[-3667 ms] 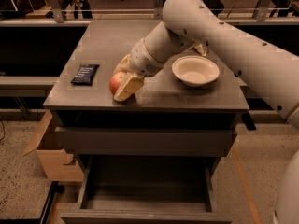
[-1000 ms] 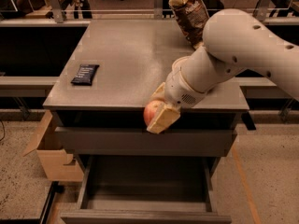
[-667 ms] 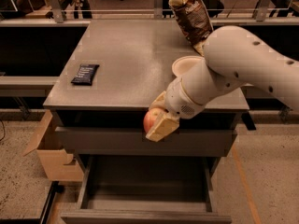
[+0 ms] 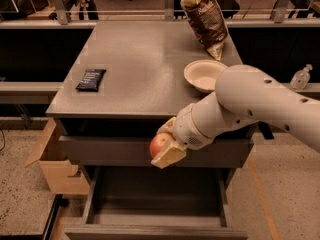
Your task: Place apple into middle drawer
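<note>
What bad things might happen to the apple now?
1. The gripper holds the apple well above the open drawer. If it let go from here, the apple might bounce or bruise.
2. The apple looks close to the closed drawer front above. On the way down, it could bump that panel and slip out.

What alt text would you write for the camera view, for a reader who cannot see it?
A robot arm's gripper holds a red apple in front of the cabinet, above the open, dark middle drawer. On the cabinet top sit a white bowl, a brown snack bag and a dark packet.
</note>
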Action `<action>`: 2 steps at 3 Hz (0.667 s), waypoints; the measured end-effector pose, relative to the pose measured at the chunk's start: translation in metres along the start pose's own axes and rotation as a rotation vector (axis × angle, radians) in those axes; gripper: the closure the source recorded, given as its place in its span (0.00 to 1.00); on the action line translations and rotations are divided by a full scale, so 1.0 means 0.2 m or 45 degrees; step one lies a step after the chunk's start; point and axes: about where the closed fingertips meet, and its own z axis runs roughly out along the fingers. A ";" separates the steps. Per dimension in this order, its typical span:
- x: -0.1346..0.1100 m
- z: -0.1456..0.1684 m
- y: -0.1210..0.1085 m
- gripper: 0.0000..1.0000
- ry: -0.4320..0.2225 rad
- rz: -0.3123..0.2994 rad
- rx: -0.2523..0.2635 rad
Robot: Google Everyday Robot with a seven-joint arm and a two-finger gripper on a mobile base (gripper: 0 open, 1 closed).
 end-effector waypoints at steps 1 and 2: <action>0.08 0.14 0.05 1.00 -0.016 0.045 -0.020; 0.16 0.23 0.08 1.00 -0.028 0.082 -0.027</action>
